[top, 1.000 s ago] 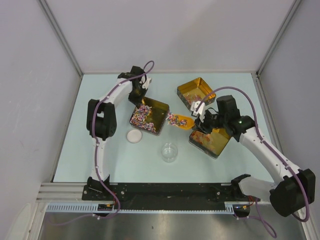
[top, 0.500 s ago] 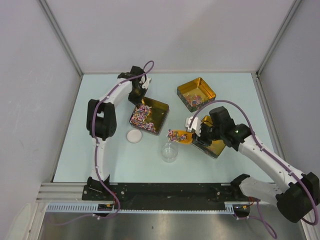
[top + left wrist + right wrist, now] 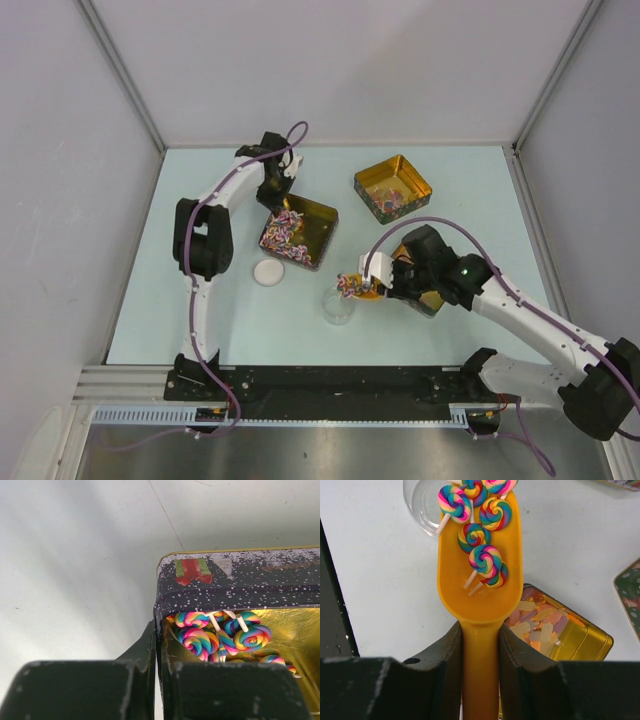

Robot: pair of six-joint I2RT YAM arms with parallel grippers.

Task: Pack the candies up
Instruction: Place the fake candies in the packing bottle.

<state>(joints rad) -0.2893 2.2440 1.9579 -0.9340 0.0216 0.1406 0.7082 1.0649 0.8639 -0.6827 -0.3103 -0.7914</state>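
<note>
— What has the right end effector got?
— It is clamped on the handle of the orange scoop. The candies, rainbow swirls on white sticks, lie in the scoop's bowl just ahead of it. The foremost ones are over the rim of the clear cup on the tabletop.
— And the left end effector?
— Pinched narrow on the wall of a gold tin, with more candies heaped inside, right beside it.

Between jaws, tin wall; candies inside
</note>
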